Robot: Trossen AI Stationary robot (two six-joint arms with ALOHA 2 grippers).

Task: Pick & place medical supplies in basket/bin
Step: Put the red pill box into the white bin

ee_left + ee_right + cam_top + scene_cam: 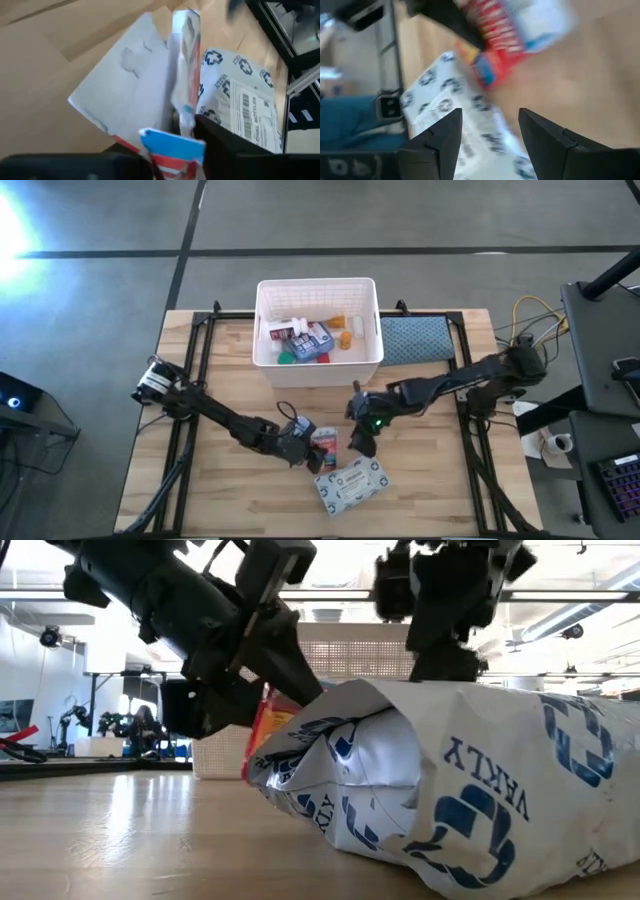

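Box (324, 444), red-orange and white, flap open, clamped between left gripper (308, 448) fingers.

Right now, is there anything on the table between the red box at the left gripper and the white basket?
Nothing visible blocks it. The table is bare between the red box and the basket; the right gripper hangs just beside the box.

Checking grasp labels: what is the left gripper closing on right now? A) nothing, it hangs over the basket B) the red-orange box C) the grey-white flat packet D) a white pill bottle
B: the left gripper has its fingers around the red-orange box above the table, beside the grey-white flat packet, well short of the white basket.
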